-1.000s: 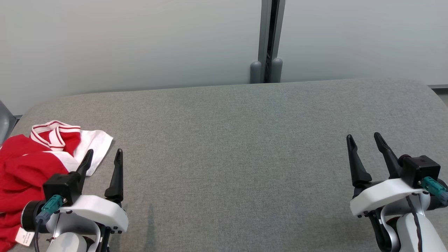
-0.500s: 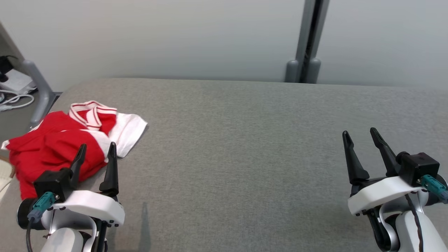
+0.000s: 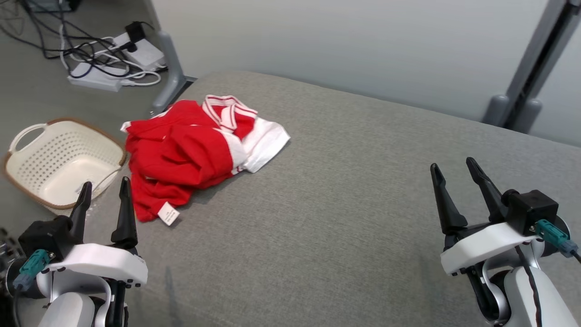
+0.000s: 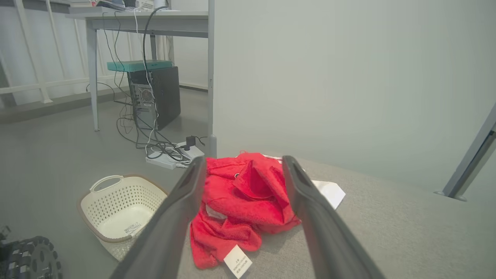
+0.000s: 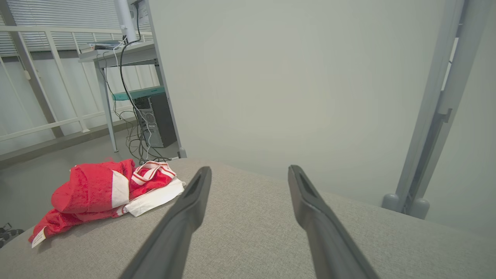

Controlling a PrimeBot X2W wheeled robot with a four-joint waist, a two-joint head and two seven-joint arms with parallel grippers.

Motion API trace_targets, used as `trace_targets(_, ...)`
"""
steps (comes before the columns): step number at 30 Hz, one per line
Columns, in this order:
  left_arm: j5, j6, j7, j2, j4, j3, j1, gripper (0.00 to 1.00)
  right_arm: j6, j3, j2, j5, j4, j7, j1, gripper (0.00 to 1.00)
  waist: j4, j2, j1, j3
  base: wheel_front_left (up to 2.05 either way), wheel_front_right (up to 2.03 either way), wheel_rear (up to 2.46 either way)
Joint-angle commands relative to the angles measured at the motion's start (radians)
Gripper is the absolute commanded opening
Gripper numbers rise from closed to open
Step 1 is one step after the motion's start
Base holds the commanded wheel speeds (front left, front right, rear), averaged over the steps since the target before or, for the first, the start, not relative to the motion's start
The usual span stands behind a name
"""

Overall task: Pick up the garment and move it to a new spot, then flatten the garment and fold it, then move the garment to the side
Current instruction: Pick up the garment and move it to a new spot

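The crumpled red-and-white cloth garment (image 3: 181, 156) lies upper left in the head view, on the grey fabric-covered table (image 3: 345, 204), with the left gripper (image 3: 105, 185) and right gripper (image 3: 451, 162) spread apart, empty, at the bottom corners.

This looks like a lab or office test room. Plain grey partition walls (image 3: 340, 50) stand behind a fabric-covered work table (image 3: 354, 190). A metal-legged desk (image 4: 155, 17) has a computer tower (image 4: 155, 97) beneath it, with power strips (image 3: 93, 81) and tangled cables (image 3: 54, 32) on the bare floor (image 3: 27, 100).
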Motion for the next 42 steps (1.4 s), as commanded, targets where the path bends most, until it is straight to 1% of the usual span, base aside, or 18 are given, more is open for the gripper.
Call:
trace_targets(1, -0.007, 0.003, -0.007, 0.003, -0.002, 0.005, -0.002, 1.00, 0.002, 0.005, -0.007, 0.004, -0.003, 0.003, -0.011, 1.00, 0.068, 0.0000, 0.0000, 0.005, 0.00, 0.00, 0.00)
trace_targets(5, -0.012, 0.009, -0.012, 0.007, -0.005, 0.013, 0.008, 1.00, 0.002, 0.021, -0.007, 0.008, 0.000, 0.003, -0.015, 1.00, 0.102, 0.0000, 0.0000, 0.005, 0.00, 0.00, 0.00)
trace_targets(8, -0.015, 0.011, -0.013, 0.011, -0.011, 0.015, 0.012, 1.00, 0.002, 0.028, -0.005, 0.009, 0.005, 0.002, -0.019, 1.00, 0.112, 0.0000, 0.0000, 0.006, 0.00, 0.00, 0.00)
trace_targets(21, -0.018, 0.024, -0.009, 0.021, -0.033, 0.013, 0.006, 1.00, 0.002, 0.034, -0.005, 0.017, 0.023, -0.013, -0.035, 1.00, 0.116, 0.0000, 0.0000, 0.015, 0.00, 0.00, 0.00)
trace_targets(28, -0.019, 0.023, -0.001, 0.023, -0.046, 0.008, -0.005, 1.00, 0.002, 0.035, -0.007, 0.018, 0.026, -0.017, -0.034, 1.00, 0.115, 0.0000, 0.0000, 0.017, 0.00, 0.00, 0.00)
trace_targets(30, -0.024, 0.016, 0.004, 0.022, -0.054, 0.006, -0.020, 1.00, 0.002, 0.035, -0.008, 0.016, 0.021, -0.015, -0.035, 1.00, 0.114, 0.0000, 0.0000, 0.022, 0.00, 0.00, 0.00)
trace_targets(36, -0.038, -0.005, 0.040, 0.023, -0.063, -0.008, -0.103, 1.00, 0.002, 0.048, -0.012, 0.004, 0.005, 0.006, -0.054, 1.00, 0.077, 0.0000, 0.0000, 0.066, 0.00, 0.00, 0.00)
trace_targets(42, -0.078, -0.033, 0.083, 0.017, -0.011, -0.005, -0.221, 1.00, 0.002, 0.072, -0.018, -0.005, -0.016, 0.028, -0.089, 1.00, -0.010, 0.0000, 0.0000, 0.144, 0.00, 0.00, 0.00)
